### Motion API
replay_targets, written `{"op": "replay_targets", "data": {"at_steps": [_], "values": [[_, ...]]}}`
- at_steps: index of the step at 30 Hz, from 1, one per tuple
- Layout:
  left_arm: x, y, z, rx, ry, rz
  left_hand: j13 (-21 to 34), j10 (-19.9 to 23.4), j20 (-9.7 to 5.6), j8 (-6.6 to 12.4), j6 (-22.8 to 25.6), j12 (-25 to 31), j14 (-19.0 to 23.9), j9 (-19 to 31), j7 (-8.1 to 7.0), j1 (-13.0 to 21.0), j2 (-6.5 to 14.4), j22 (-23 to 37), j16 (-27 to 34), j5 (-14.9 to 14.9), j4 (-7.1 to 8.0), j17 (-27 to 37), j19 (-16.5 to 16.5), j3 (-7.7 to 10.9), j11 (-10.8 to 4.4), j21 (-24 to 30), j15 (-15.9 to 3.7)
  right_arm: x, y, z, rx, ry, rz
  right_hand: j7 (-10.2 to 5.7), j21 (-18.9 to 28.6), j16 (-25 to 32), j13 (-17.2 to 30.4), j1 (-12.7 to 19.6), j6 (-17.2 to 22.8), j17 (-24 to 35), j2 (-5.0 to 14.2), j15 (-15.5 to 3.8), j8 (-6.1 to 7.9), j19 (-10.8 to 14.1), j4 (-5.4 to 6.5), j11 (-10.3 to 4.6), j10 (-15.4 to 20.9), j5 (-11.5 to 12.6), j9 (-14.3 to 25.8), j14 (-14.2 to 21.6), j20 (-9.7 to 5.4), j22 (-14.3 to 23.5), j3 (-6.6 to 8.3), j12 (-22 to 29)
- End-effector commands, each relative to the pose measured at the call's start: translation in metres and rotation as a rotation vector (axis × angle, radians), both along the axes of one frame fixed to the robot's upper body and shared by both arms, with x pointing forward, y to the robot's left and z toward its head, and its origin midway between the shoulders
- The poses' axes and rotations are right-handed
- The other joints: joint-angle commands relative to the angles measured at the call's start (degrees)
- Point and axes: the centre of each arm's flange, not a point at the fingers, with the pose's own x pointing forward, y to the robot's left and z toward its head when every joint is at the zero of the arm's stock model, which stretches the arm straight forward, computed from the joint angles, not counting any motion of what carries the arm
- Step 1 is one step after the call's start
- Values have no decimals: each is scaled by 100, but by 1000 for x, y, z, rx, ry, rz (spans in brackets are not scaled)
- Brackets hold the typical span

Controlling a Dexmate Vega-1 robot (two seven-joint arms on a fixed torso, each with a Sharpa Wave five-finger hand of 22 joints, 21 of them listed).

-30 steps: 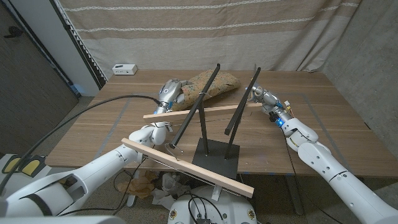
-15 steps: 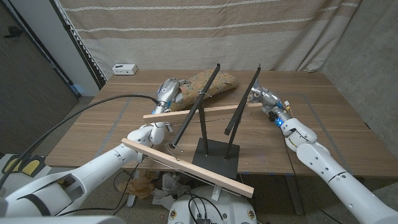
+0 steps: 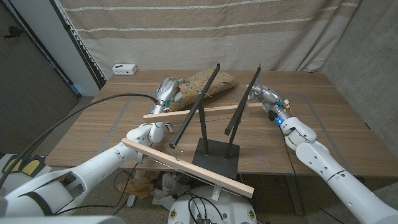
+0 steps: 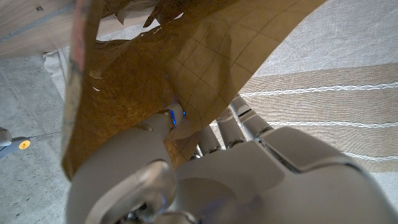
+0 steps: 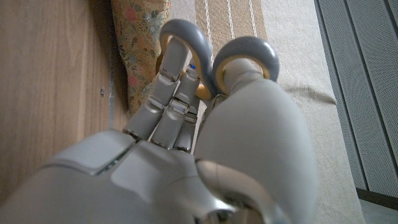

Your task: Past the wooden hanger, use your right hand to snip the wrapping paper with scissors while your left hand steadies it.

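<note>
Wrapping paper point(image 3: 202, 85) lies crumpled on the far side of the table point(image 3: 323, 106), beyond the wooden hanger point(image 3: 199, 111), with its near end gathered in the left hand point(image 3: 168, 92). In the left wrist view the sheet point(image 4: 155, 74) drapes over that hand's fingers point(image 4: 214, 134) and thumb, which pinch a fold of it; the plain brown back with faint grid lines faces the camera, and the edge above the fingertips is ragged and curled. It looks thin, light and limp, likely to buckle or tear unless it is pulled taut, so the best hold is probably close beside the cutting line, with the paper stretched flat between the fingers and the blades.

The right hand point(image 3: 266, 98) stands well apart from the left, on the other side of the paper's far end. In the right wrist view its fingers point(image 5: 171, 93) pass through one grey loop of the scissors point(image 5: 214, 59) and the thumb fills the other, so the hand grips the handles. The blades are hidden behind the hand, so whether they are open cannot be told. The floral face of the paper point(image 5: 142, 43) hangs just beyond those fingertips, near but not clearly touching the tool. Scissors are stiff and should bite cleanly only if the sheet meets the blades edge-on instead of folding over them.
</note>
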Motion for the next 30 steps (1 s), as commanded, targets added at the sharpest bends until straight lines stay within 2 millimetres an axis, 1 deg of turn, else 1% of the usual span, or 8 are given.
{"op": "replay_targets", "data": {"at_steps": [1,4,8,11,14,20,25,30], "values": [[5,-1,1,9,7,-4,19,64,-184,27,33,-21,26,16,-21,39,-13,5,-3,7,9,9,13,-7,7,1,-914,1,-2,1,-26,24,-24,-107,784,-82,1940,453,-294,640,-47,-202,2,-313,104,-1172,1414,28,11,248,-508,-456,-29,1409],[6,-2,1,11,10,-4,20,65,-184,27,33,-22,25,16,-21,40,-10,5,-3,8,8,9,12,-5,7,1,-917,1,-2,0,-27,32,-35,-194,1051,-65,2681,736,-341,921,-94,-206,8,-499,76,-1175,1260,0,16,356,-501,-533,-35,1930],[7,-2,0,10,13,-5,22,65,-185,29,35,-22,31,18,-19,47,-8,5,3,7,-3,13,13,-8,9,2,-925,0,-3,0,-33,31,-45,-151,1088,-198,2788,798,-370,965,-164,-228,10,-536,79,-1112,1143,-2,16,128,-467,-576,-42,1997],[7,-3,0,9,13,-4,23,65,-188,28,35,-23,32,17,-19,48,-7,5,3,8,-2,13,14,-8,10,2,-921,0,-6,-1,-21,38,-64,-276,893,-425,2311,625,-512,871,-214,-239,1,-798,205,-1158,1210,2,12,-121,-377,-703,-148,1815],[7,-3,0,8,13,-3,24,65,-189,26,33,-23,32,14,-19,47,-7,5,2,8,0,12,15,-7,10,3,-916,0,-8,-1,-29,42,-78,-337,969,-550,1660,388,-528,783,-155,-232,10,-935,301,-1138,1198,46,10,-86,-425,-660,-328,1496],[7,-4,0,9,14,-2,21,61,-190,26,33,-29,29,14,-20,45,-9,5,0,8,2,11,15,-7,10,3,-916,-1,-10,0,-34,34,-82,-451,1070,-701,594,273,-705,653,-46,-225,20,-1170,283,-1054,1446,101,10,-232,-434,-681,-463,876],[7,-5,-1,10,13,-2,23,67,-189,26,33,-27,24,14,-20,45,-8,4,-4,9,4,9,15,-4,10,4,-919,-1,-11,0,-50,34,-78,-465,654,-974,136,-154,-758,519,-121,-96,14,-1566,454,-1043,1164,93,6,-864,-420,-786,-560,379],[7,-6,-1,9,15,-2,26,74,-187,28,36,-26,29,16,-19,49,-7,4,1,8,-4,12,18,-8,9,5,-922,-1,-12,-2,-44,33,-70,-485,598,-887,-211,-205,-997,585,-91,-128,-24,-1629,427,-873,620,170,-12,-1014,-466,-738,-673,-130]]}}
